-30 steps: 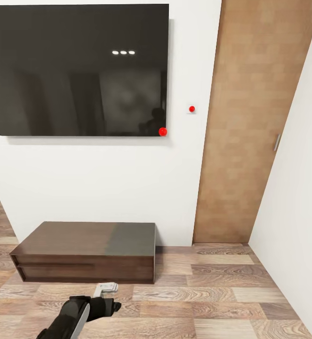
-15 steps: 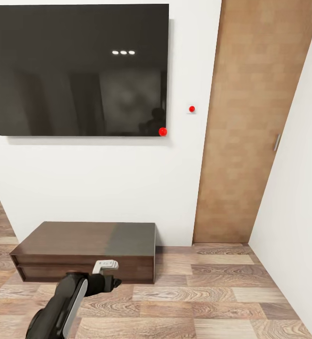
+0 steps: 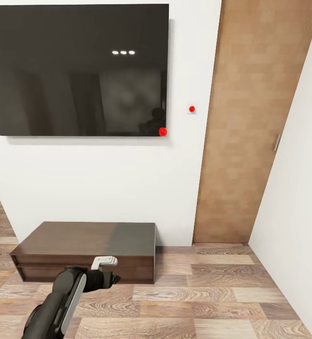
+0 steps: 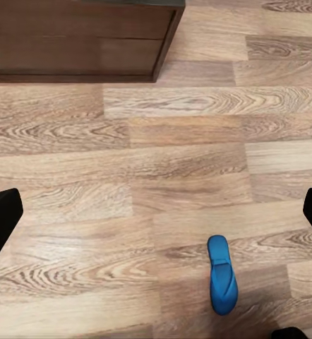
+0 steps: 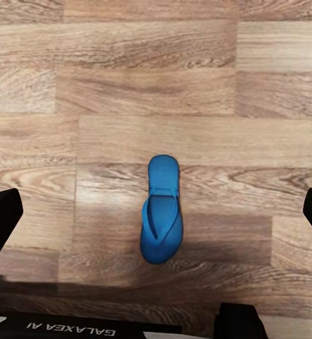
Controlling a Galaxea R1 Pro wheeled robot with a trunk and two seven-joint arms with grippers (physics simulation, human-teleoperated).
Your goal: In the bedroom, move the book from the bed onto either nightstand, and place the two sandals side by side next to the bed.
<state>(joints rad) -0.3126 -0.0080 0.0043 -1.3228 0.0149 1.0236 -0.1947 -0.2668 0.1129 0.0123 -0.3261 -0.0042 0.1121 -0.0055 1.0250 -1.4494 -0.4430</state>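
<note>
Against the white wall (image 3: pixel 104 183) a large black TV screen (image 3: pixel 78 70) is mounted, with a red dot at its lower corner; a small switch with a red dot (image 3: pixel 191 109) is seen just beside it. Below the screen a long low dark TV cabinet (image 3: pixel 85 252) stands on the wood-plank floor (image 3: pixel 212 301). A tall wooden door (image 3: pixel 250 122) with a metal handle is set to the side.

The left arm (image 3: pixel 57 306) is seen in the head view, reaching toward the cabinet front, the left gripper (image 3: pixel 109 270) near it. In the left wrist view the left gripper (image 4: pixel 156 212) is spread wide, with nothing between the fingers (image 4: pixel 1 219); one blue sandal (image 4: pixel 221 274) lies flat on the floor beyond, and the cabinet corner is seen farther off.

In the right wrist view the right gripper (image 5: pixel 156 212) is likewise wide open and empty over a blue sandal (image 5: pixel 162 209) lying alone on the planks. White lettering "GALAXEA AI", upside down, is read on a black robot part (image 5: pixel 85 328) at that picture's edge.
</note>
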